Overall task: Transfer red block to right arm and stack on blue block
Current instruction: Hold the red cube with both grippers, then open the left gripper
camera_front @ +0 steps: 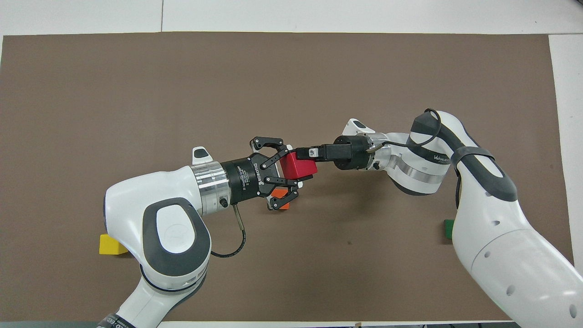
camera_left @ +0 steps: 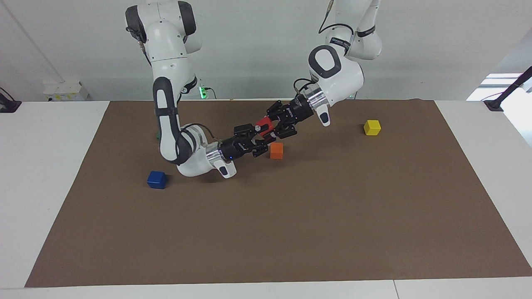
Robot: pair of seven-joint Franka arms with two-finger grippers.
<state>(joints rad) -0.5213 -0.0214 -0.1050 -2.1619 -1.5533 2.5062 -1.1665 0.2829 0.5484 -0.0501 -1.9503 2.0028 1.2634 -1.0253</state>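
The red block [camera_left: 264, 123] hangs in the air over the middle of the mat, between the two grippers; it also shows in the overhead view [camera_front: 299, 167]. My left gripper [camera_left: 272, 125] [camera_front: 290, 167] is shut on it from the sides. My right gripper [camera_left: 262, 136] [camera_front: 301, 153] meets the same block from the right arm's end, reaching over and under it. The blue block [camera_left: 157, 180] lies on the mat toward the right arm's end, below the bend in the right arm. In the overhead view the right arm hides it.
An orange cube [camera_left: 276, 150] [camera_front: 278, 197] lies on the brown mat [camera_left: 291, 232] right below the grippers. A yellow cube [camera_left: 372, 127] [camera_front: 111, 244] lies toward the left arm's end. A green cube [camera_front: 449, 228] peeks out beside the right arm.
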